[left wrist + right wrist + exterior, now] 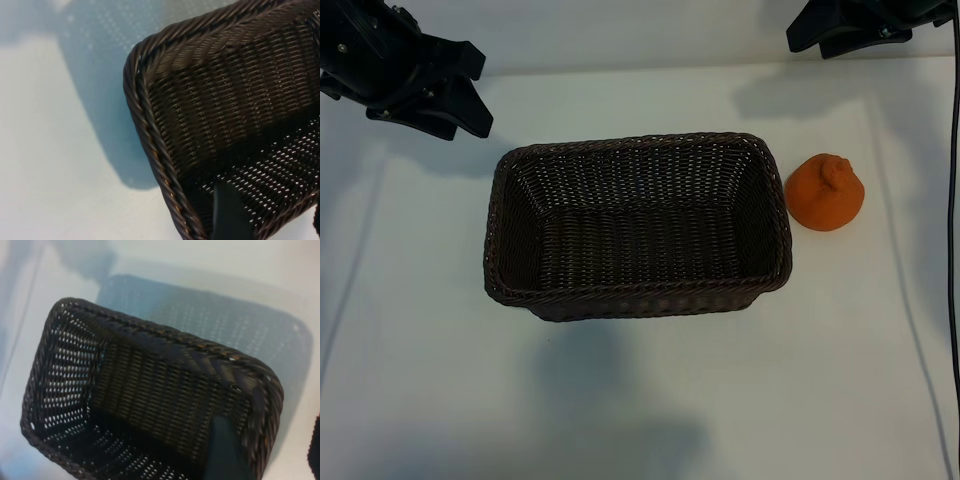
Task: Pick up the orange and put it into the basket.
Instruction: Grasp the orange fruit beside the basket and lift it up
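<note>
The orange (825,192), small and matte with a knob on top, rests on the white table just right of the basket (638,143). The basket is a dark brown wicker rectangle at the table's middle, and it holds nothing. My left gripper (472,95) hangs above the far left corner, well clear of the basket, with its jaws open and nothing between them. The left wrist view looks down on a basket corner (145,125). My right gripper (820,35) sits at the far right edge, behind the orange, open and holding nothing. The right wrist view shows the basket (165,332) but not the orange.
The white table (640,400) stretches bare in front of the basket. A black cable (954,200) runs down the right edge. Shadows of the arms fall on the table near both far corners.
</note>
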Tool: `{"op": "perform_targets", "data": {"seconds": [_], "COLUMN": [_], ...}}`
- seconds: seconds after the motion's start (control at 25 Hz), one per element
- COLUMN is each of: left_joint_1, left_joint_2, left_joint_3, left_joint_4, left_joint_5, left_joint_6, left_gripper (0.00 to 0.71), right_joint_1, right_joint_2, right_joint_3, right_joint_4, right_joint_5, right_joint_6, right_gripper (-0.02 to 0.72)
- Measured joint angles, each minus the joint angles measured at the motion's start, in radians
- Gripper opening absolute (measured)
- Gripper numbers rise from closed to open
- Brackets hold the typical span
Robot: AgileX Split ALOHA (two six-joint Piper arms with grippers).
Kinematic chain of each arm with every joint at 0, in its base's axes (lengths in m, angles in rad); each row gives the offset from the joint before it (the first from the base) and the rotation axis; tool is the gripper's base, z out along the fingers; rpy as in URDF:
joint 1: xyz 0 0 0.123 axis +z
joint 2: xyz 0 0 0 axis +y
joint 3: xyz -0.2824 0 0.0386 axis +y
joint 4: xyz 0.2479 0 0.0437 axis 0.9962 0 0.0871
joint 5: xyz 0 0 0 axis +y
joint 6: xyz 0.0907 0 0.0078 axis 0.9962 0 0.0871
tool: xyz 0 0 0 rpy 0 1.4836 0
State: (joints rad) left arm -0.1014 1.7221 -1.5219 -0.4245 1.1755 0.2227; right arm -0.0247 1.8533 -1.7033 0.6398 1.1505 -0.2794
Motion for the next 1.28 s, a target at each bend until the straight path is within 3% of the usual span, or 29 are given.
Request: {"op": "perform_targets", "data": {"seconds": [0.48,0.84,1.08,1.28], "left_joint_1": [0.000,0.000,0.000,0.000], "left_joint_2": [-0.010,-0.010,-0.010,-0.010], "left_joint_3": [0.000,0.000,0.000,0.000], "left_joint_4": [0.002,0.002,0.002,0.002], "left_joint_5": [0.000,0.000,0.000,0.000], "left_joint_6": [0.001,0.000,0.000,0.000], "left_gripper": [0.444,0.444,0.444,0.444], "right_joint_1": [0.000,0.000,0.000,0.000], "right_joint_2": [0.000,0.000,0.000,0.000], "right_joint_3": [0.000,0.000,0.000,0.000], "right_joint_4": [0.001,-0.068,-0.094,-0.180], "right_joint_5": [0.002,0.038,0.052,0.039], "right_joint_6": [-0.036,-0.044,-0.044,-0.023], "right_gripper": [0.409,0.579,0.594,0.593]}}
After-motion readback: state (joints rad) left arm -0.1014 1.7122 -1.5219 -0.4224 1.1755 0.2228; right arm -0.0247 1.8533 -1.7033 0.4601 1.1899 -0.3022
